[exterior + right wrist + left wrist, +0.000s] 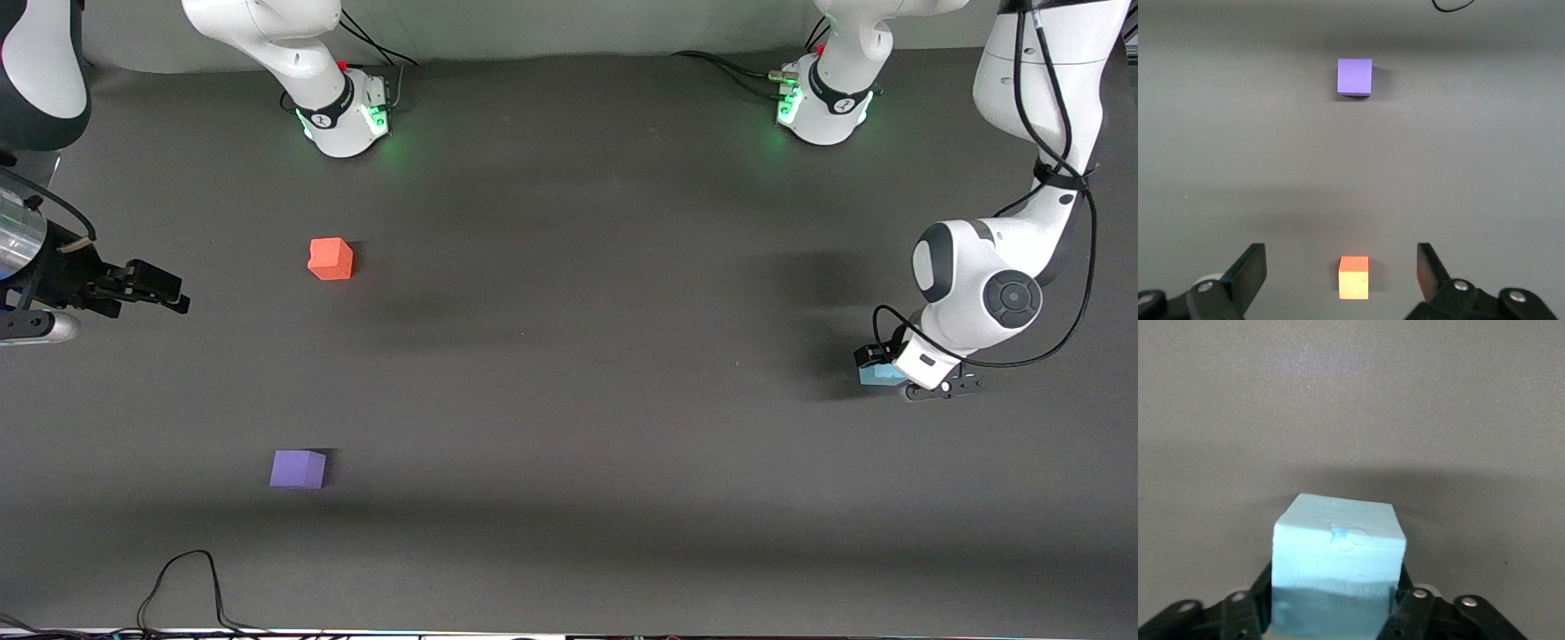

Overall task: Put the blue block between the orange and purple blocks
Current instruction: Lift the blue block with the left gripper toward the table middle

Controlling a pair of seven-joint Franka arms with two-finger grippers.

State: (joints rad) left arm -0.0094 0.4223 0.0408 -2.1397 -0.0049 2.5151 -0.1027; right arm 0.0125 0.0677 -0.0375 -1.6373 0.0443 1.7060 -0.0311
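Left fingers (1401, 600): clenched on the blue block (1338, 577), one dark finger pressed to each side of it, seen in the left wrist view.
Left gripper (920, 378): low at the tabletop (569, 373) toward the left arm's end, with its white wrist bent down over it.
Blue block: held between the left fingers; in the front view only a pale blue corner (876, 374) shows beside the wrist. Whether it rests on the tabletop or hangs just above it cannot be told.
Right fingers (1428, 270): released, spread wide with a clear gap between them.
Right gripper (160, 289): up in the air over the right arm's end of the tabletop, apart from every block; this arm waits.
Orange block (331, 259): on the tabletop toward the right arm's end, well apart from the blue block; in the right wrist view it (1353, 278) shows in the gap between the open fingers, lower down on the surface.
Purple block (298, 468): on the tabletop, nearer to the front camera than the orange block and well apart from it, with bare surface between the two; also seen in the right wrist view (1355, 76).
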